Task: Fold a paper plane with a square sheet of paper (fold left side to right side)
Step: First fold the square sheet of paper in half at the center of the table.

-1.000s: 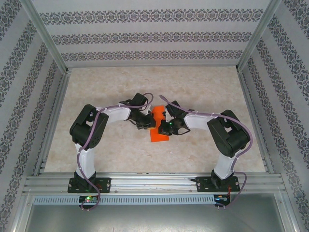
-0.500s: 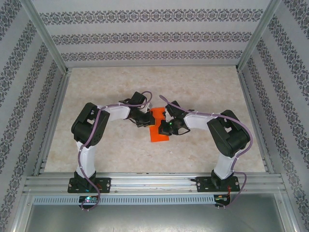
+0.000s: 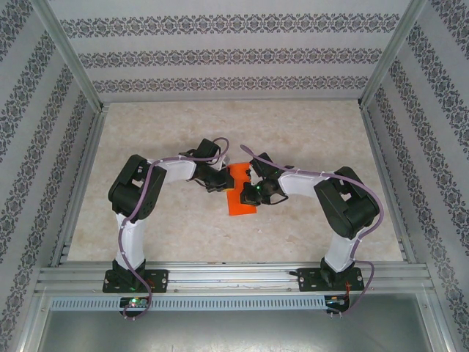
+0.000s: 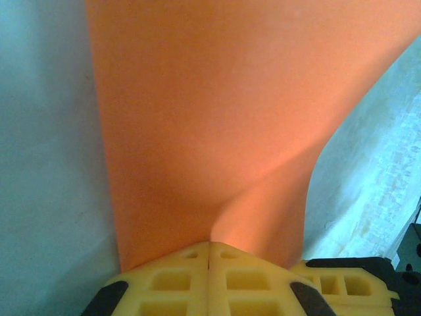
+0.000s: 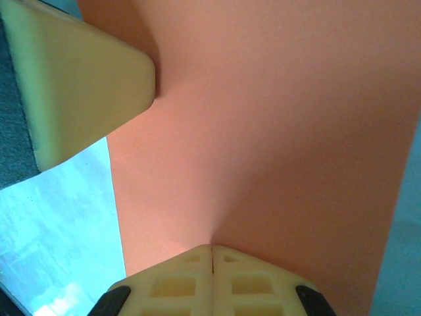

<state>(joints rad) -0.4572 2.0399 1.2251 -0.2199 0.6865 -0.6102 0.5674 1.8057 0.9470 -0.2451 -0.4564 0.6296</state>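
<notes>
Left tool [image 4: 209, 247] and right tool [image 5: 212, 249] (both clenched) pinch opposite edges of orange paper [image 3: 240, 193].

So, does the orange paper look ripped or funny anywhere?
No rip shows. The orange paper only puckers a little where the left gripper and the right gripper pinch it from opposite sides. Nothing else stands out.

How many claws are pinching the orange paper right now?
2. The left claw is shut on the orange paper from its left side; the right claw is shut on it from the right.
</notes>
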